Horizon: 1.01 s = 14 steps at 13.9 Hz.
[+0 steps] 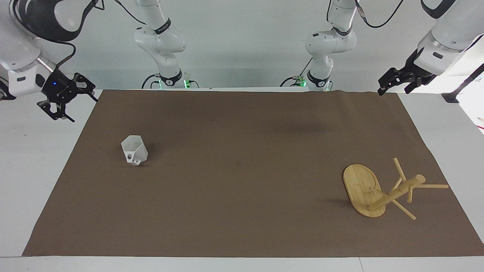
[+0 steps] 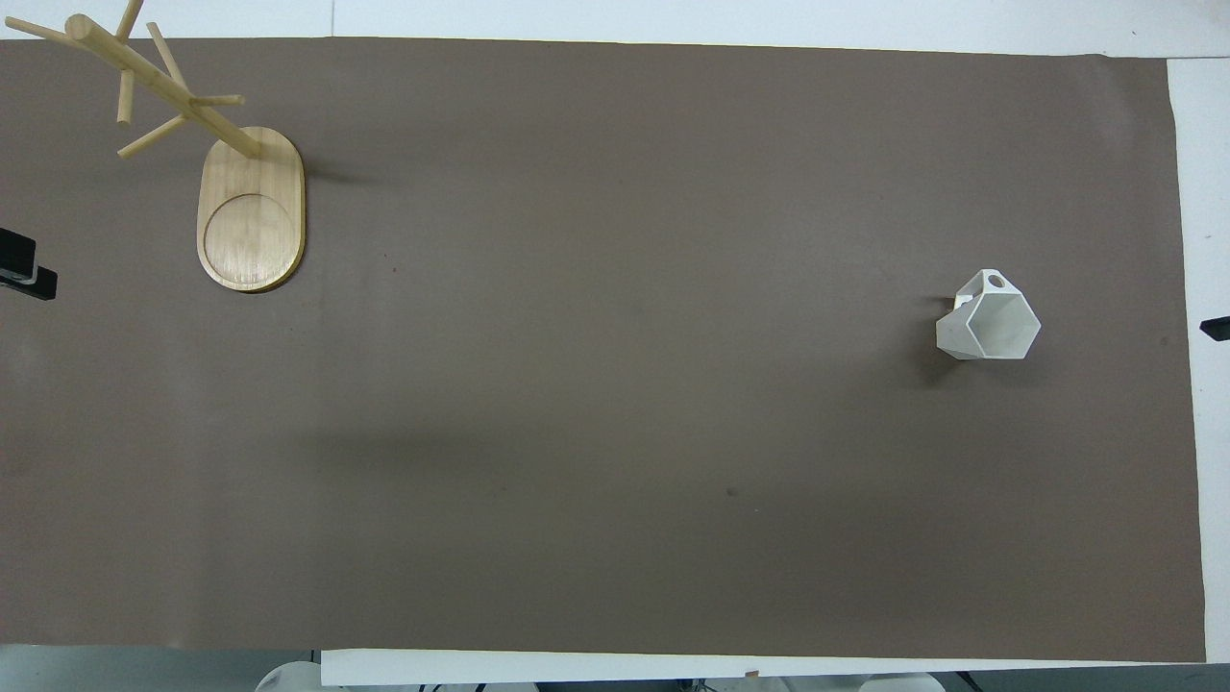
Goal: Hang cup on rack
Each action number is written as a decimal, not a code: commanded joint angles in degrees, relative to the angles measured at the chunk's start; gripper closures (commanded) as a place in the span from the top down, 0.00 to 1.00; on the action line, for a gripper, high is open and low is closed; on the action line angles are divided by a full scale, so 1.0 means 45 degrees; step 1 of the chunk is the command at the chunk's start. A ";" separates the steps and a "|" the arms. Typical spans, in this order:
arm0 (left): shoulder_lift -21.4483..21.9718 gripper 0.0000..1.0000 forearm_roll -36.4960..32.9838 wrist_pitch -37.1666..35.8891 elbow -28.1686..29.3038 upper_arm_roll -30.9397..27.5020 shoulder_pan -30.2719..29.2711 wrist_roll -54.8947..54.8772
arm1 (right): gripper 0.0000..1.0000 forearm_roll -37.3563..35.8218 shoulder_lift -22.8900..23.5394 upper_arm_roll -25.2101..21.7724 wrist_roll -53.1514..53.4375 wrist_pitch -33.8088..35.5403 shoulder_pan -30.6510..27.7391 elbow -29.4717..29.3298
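Observation:
The white faceted cup stands mouth up on the brown mat, toward the right arm's end, its blocky handle on the side farther from the robots. The bamboo rack stands on its oval base toward the left arm's end, farther from the robots than the cup, pegs bare. My right gripper hangs open and empty over the white table beside the mat's edge, well apart from the cup. My left gripper waits open and empty over the mat's corner at its own end.
The brown mat covers most of the white table. In the overhead view only a dark tip of the left gripper and of the right gripper shows at the frame's edges.

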<state>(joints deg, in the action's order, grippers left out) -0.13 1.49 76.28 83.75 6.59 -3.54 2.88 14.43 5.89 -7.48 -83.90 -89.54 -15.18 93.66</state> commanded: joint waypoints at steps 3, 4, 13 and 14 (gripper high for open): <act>0.0302 1.00 0.0060 -0.0095 0.0314 -0.0019 -0.0054 0.0123 | 1.00 0.2799 0.1423 0.0120 -0.4978 0.0072 -0.1525 0.0763; 0.0302 1.00 0.0060 -0.0095 0.0314 -0.0019 -0.0054 0.0123 | 1.00 0.3910 0.1560 0.0120 -0.5917 0.0111 -0.1955 0.1272; 0.0302 1.00 0.0060 -0.0095 0.0314 -0.0019 -0.0054 0.0103 | 1.00 0.8469 0.5895 0.0218 -1.1803 0.1458 -0.3307 0.1569; 0.0302 1.00 0.0060 -0.0114 0.0314 -0.0019 -0.0054 0.0103 | 1.00 0.8569 0.6091 0.0218 -1.2211 0.1498 -0.3307 0.1705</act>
<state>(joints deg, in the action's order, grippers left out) -0.13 1.49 76.23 83.75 6.59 -3.54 2.88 50.94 31.84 -7.34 -136.32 -84.16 -29.21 101.09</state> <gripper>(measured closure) 0.000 0.000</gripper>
